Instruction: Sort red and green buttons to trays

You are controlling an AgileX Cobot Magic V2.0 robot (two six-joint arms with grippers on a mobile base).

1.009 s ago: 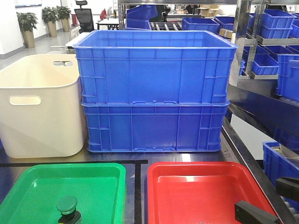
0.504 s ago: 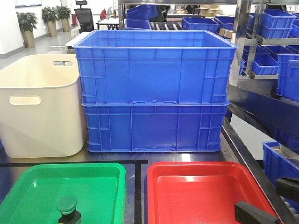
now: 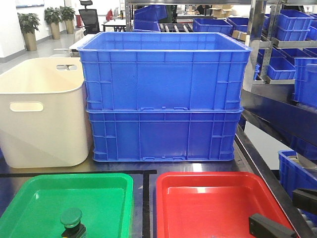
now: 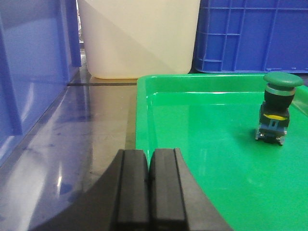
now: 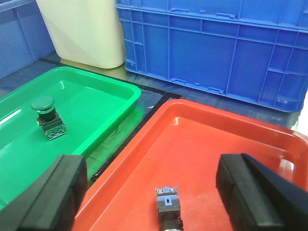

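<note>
Two buttons sit in the trays, one apiece. The green button point(image 4: 277, 108) stands upright on its dark body inside the green tray point(image 4: 144, 125), toward three o'clock in the left wrist view; in the front view it shows on the tray's floor, around six o'clock. The second button point(image 5: 168, 209) lies on its side on the floor of the red tray point(image 5: 144, 163), at six o'clock in the right wrist view, between the fingers of the right hand point(image 5: 154, 197); its cap is cut off by the frame, so its colour cannot be told here, though it is presumably the red one.

Over the last second nothing has shifted in the front view: trays, green button and the dark arm parts at lower right sit exactly where they were. That stillness, with each button lying free in a tray, suggests the sort is done or nearly so, the arms pausing after a release.

The left hand point(image 4: 149, 187) has its pads pressed together, holding nothing, low over the bench point(image 4: 72, 144) just beside the green tray's rim. The right hand is spread wide, gripping nothing.

Behind stand the stacked blue crates point(image 3: 163, 94) at twelve o'clock and the cream tub point(image 3: 42, 111) at ten. No brand, label or writing is readable anywhere.
</note>
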